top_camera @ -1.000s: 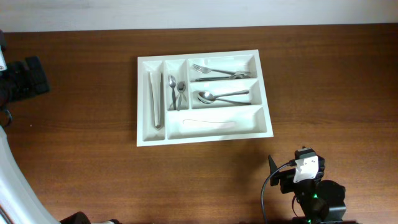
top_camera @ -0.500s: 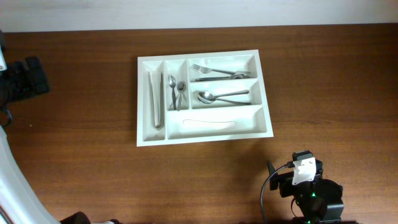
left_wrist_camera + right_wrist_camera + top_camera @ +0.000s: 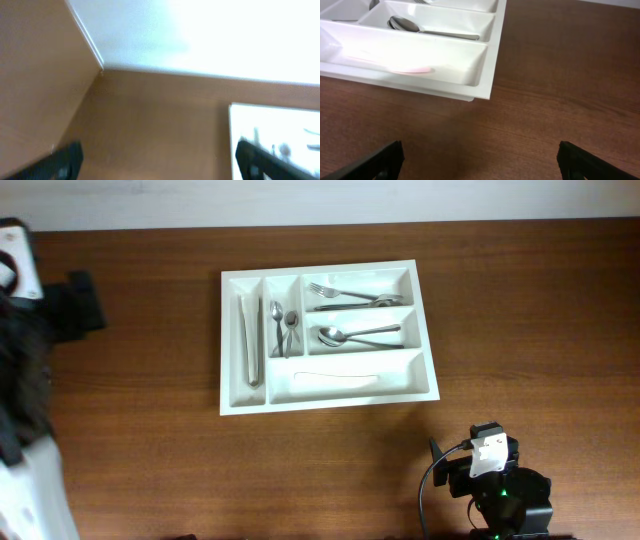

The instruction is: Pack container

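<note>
Container (image 3: 228,345) with cutlery (image 3: 330,335) on the table (image 3: 520,300), left tool (image 3: 157,162) and right tool (image 3: 480,160) both wide apart, empty.

A dark brown wood-grain worktop (image 3: 150,470) is filling nearly the whole overhead view, its grain running left to right. A pale off-white strip (image 3: 300,200) is showing beyond its far edge. In the blurred left wrist view, the brown surface is meeting a bright white wall (image 3: 200,35), where strong light is washing out all detail, and a slanting edge is bordering the white at upper left. A soft sheen is lying on the wood in the right wrist view.
</note>
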Available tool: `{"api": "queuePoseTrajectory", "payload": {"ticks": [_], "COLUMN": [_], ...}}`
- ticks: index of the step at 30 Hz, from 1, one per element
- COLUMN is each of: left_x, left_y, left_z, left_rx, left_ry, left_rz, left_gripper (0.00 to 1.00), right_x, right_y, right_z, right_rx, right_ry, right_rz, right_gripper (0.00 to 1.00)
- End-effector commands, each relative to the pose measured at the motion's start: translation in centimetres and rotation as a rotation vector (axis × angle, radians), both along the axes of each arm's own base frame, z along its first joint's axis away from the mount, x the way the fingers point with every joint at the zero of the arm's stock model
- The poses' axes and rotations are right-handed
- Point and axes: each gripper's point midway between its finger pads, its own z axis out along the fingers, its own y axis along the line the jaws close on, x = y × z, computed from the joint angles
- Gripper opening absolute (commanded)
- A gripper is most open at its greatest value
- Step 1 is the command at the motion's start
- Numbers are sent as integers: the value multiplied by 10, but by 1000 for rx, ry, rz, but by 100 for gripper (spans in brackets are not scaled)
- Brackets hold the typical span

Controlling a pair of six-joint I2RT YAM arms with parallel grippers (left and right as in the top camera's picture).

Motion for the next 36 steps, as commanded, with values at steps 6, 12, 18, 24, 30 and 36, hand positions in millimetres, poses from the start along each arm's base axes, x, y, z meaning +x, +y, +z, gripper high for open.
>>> {"api": "queuePoseTrajectory", "payload": {"ticks": [6,12,18,24,30,36], "left_x": [-35,-65,-78,-82,-83,-84], "left_y": [-68,-85,-89,-94,-93,-93], "left_z": [-46,-137,-195,-226,-244,-262], "left_rx": [40,30,21,16,18,17], "left_ry": [-277,-269,-327,-372,-373,-366], "left_rz": [-187,-252,-271,-299,-294,-294], "left_gripper": [99,99,99,99,99,99], "right_x": [0,0,0,0,0,0], "right_y": [3,3,3,3,3,3], "right_z": [0,0,0,0,0,0], "right_rx": [14,14,14,14,14,14], "right_ry": [-4,-4,-4,-4,-4,-4], "right_rz": [11,11,11,11,11,11], "right_gripper": [99,99,99,99,99,99]}}
